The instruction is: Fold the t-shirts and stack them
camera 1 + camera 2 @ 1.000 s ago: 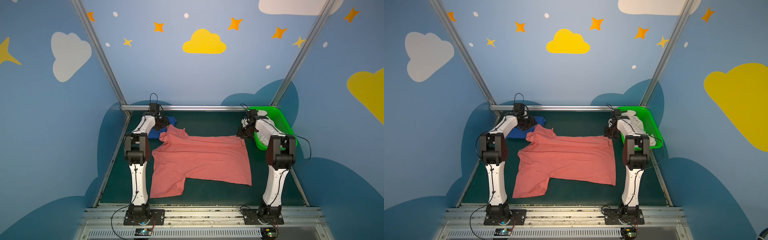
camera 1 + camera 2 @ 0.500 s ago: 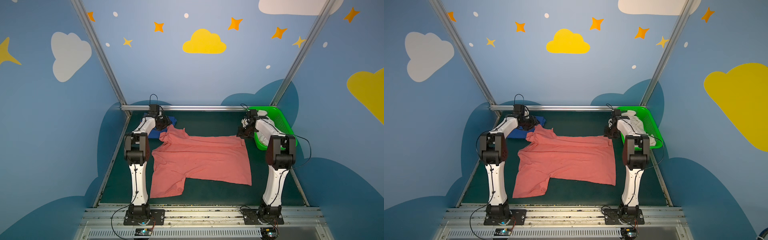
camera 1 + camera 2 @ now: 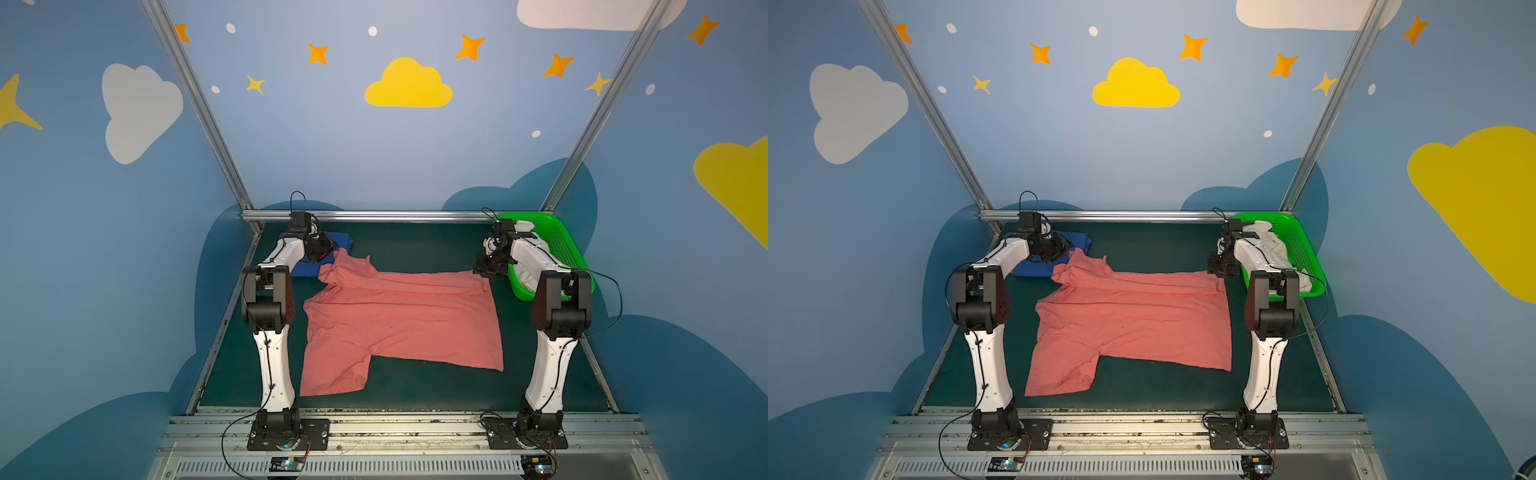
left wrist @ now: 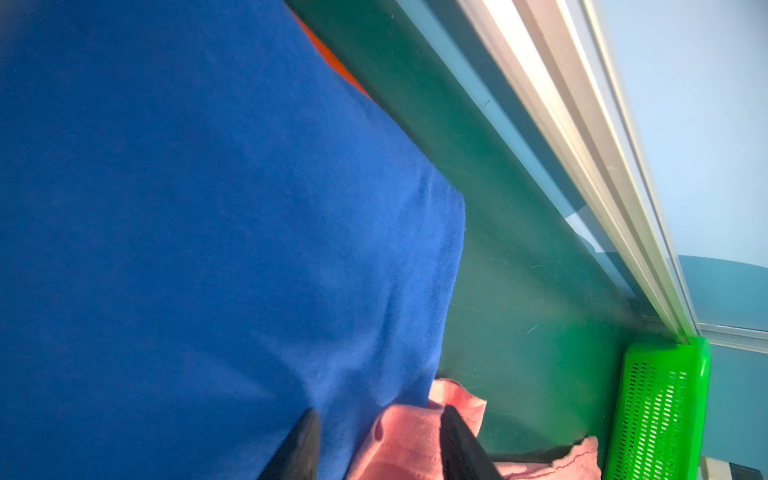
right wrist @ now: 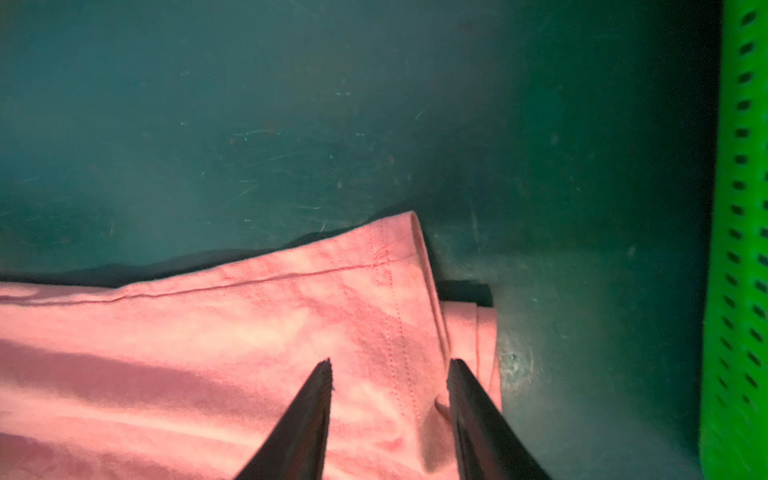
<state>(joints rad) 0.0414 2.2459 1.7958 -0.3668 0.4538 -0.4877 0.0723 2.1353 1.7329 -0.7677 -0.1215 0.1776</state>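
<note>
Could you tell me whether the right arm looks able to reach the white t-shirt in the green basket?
Probably yes: the white t-shirt lies uncovered in the open-topped basket, close beside the right gripper.

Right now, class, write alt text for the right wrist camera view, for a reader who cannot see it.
A hemmed corner of a salmon-pink cotton t-shirt lies on the dark green tabletop, with the black jaws of the right gripper set apart, straddling the hem. A bright green perforated plastic basket stands nearby, not touching the shirt.
</note>
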